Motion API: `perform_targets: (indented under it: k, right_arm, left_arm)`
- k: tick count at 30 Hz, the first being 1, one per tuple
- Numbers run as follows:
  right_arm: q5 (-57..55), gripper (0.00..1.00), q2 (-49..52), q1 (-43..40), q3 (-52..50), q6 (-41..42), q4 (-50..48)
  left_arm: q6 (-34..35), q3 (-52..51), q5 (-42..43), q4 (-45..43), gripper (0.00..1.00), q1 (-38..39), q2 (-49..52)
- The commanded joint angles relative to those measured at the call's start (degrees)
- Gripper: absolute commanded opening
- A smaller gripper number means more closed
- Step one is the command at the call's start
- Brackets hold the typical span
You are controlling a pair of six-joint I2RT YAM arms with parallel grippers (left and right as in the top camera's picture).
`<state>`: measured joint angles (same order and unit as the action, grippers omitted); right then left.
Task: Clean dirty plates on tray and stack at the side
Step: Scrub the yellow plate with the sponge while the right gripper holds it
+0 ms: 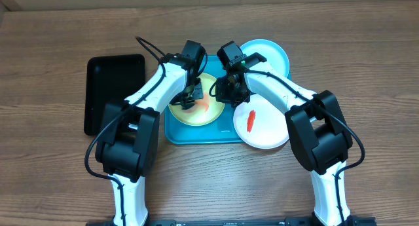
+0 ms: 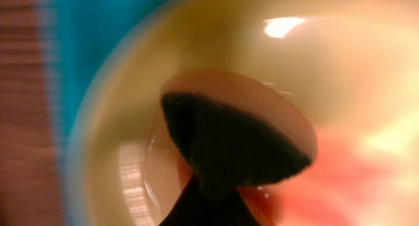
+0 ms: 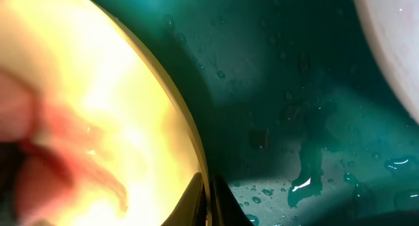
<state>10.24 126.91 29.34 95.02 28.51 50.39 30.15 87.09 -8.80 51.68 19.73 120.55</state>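
Black tray (image 1: 112,95): empty, at the far left of the worktop (image 1: 52,49), apart from the work.
Left fingers (image 1: 188,98): closed on a dark scrub pad (image 2: 229,147) with a pale upper face. They hang low over the left part of the yellow-green plate. The wrist view is too blurred to tell whether the pad touches the plate.
Yellow-green plate (image 1: 203,114): lies inside the turquoise tray (image 1: 196,135). A red smear (image 1: 204,106) shows near its middle.
Right fingers (image 3: 203,203): closed tight at the right rim of the yellow-green plate, seemingly pinching the edge to steady it. The wet tray floor is just beside them.
Light blue plate (image 1: 272,56): at the tray's far right corner, partly behind the right arm. Its soiling cannot be seen from here.
White plate (image 1: 267,131): overlaps the tray's right edge, with a red smear (image 1: 251,120) untouched.
Step in hand: judged to be scrubbing of the first plate, with one arm holding and the other wiping. No plate is stacked at the side yet.
Next move: judged to call for passing the pad over the smear while the rim grip holds. A slip at the rim would let the plate skid on the wet tray.
Writing and brands: none legible in any view.
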Motion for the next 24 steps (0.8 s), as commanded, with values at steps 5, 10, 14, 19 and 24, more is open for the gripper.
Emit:
perform_targets:
  k: [5,10,14,19,24]
  right_arm:
    - [-2.64,0.04,1.14,0.15,-2.08,0.02,0.31]
    - [-2.67,0.04,1.14,0.15,-2.08,0.02,0.28]
    - [-2.67,0.04,1.14,0.15,-2.08,0.02,0.28]
    - [-2.69,0.04,1.14,0.15,-2.08,0.0,0.33]
    - [-2.69,0.04,1.14,0.15,-2.08,0.0,0.37]
  left_arm:
    - [-1.86,1.57,-3.87,6.1,0.04,-0.04,1.16]
    - [-14.84,1.57,17.62,6.58,0.04,1.36,1.16]
    - [-18.01,1.57,27.93,4.76,0.04,2.08,1.16]
    - [-10.91,1.57,20.04,0.04,0.04,1.64,1.16]
    - [-4.48,1.95,5.55,-3.54,0.04,-0.46,1.16]
